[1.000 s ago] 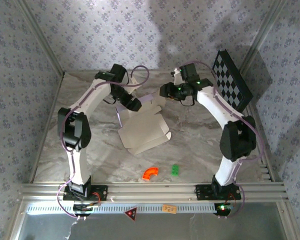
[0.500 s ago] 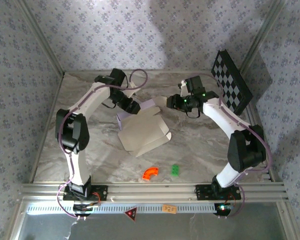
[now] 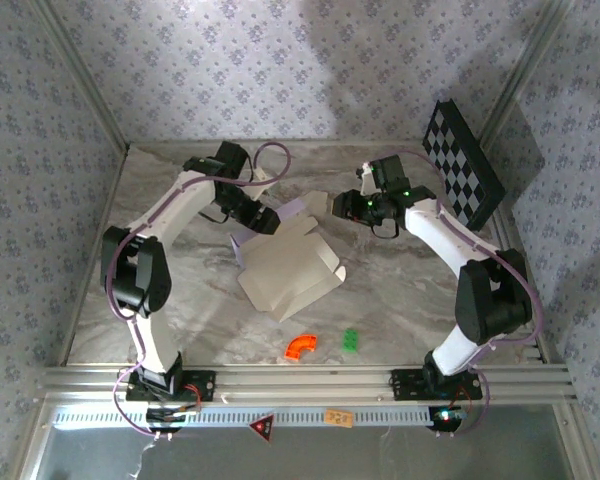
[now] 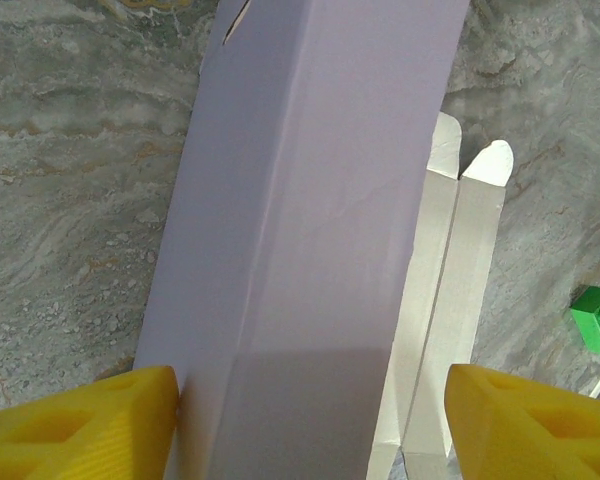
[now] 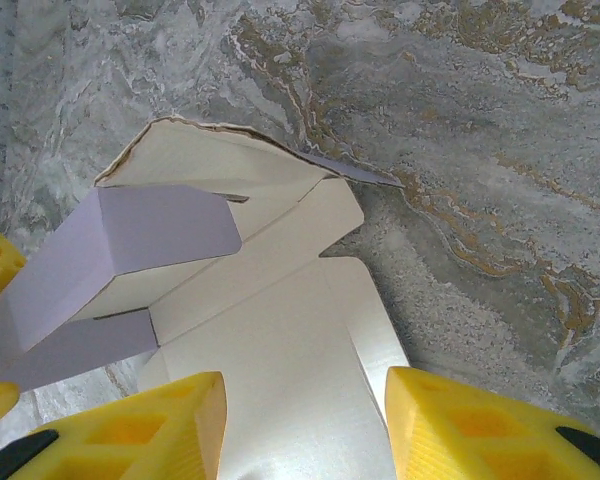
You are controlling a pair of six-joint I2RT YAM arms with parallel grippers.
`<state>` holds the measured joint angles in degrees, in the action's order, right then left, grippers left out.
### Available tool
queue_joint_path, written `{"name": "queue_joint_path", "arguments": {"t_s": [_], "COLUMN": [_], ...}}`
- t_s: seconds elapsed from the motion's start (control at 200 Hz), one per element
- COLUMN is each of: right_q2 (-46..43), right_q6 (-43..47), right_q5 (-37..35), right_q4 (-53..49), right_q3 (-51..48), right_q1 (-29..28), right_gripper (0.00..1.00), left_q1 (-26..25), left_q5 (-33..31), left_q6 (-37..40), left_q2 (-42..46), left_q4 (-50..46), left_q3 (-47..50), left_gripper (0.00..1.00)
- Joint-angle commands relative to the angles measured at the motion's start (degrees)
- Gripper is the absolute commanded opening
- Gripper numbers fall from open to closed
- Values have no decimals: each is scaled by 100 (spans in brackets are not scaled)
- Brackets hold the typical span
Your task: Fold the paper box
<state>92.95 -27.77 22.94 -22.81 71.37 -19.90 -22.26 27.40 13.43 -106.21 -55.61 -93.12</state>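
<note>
The paper box [image 3: 285, 268] lies partly folded in the middle of the marble table, off-white inside with a pale lilac flap [image 3: 298, 210] raised at its far edge. My left gripper [image 3: 263, 220] is at the box's far left corner. In the left wrist view it [image 4: 310, 420] stands open around a lilac panel [image 4: 310, 200]; the left finger [image 4: 90, 420] touches the panel's edge and the right finger stays apart. My right gripper [image 3: 340, 206] hovers at the far right of the box. In the right wrist view it [image 5: 305, 420] is open over the white panel [image 5: 280, 360].
A black-and-white checkered board [image 3: 465, 160] leans at the back right. An orange curved piece [image 3: 301, 347] and a green brick [image 3: 351, 340] lie near the front, ahead of the aluminium rail [image 3: 300, 380]. Patterned walls close in three sides.
The right arm swung outward and its gripper drew back slightly to the right, then held. The left arm's elbow dropped leftward while its gripper stayed at the lilac flap. The box shifted a little.
</note>
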Motion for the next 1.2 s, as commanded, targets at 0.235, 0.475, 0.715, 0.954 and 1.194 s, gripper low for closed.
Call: {"name": "queue_joint_path", "arguments": {"t_s": [0.235, 0.475, 0.715, 0.954, 1.194], "right_q2": [471, 790, 1362, 2007, 2520], "right_q6": [-317, -326, -330, -584, -776], "right_q5": [185, 268, 463, 756, 995], "right_q4": [692, 1017, 1662, 2770, 3583], "right_q3": [-256, -256, -256, -256, -256], "right_q1": [-187, -302, -285, -330, -389], "right_gripper": [47, 47, 46, 46, 45], "left_q1": [-32, -35, -88, -100, -120], "left_q5": [-64, 82, 211, 128, 133], "left_q6": [-76, -330, -749, -868, -856], "left_q2": [57, 281, 520, 558, 487], "left_q4": [-161, -63, 295, 426, 376], "left_q3": [-52, 220, 767, 970, 910], "left_gripper": [56, 53, 56, 57, 57]}}
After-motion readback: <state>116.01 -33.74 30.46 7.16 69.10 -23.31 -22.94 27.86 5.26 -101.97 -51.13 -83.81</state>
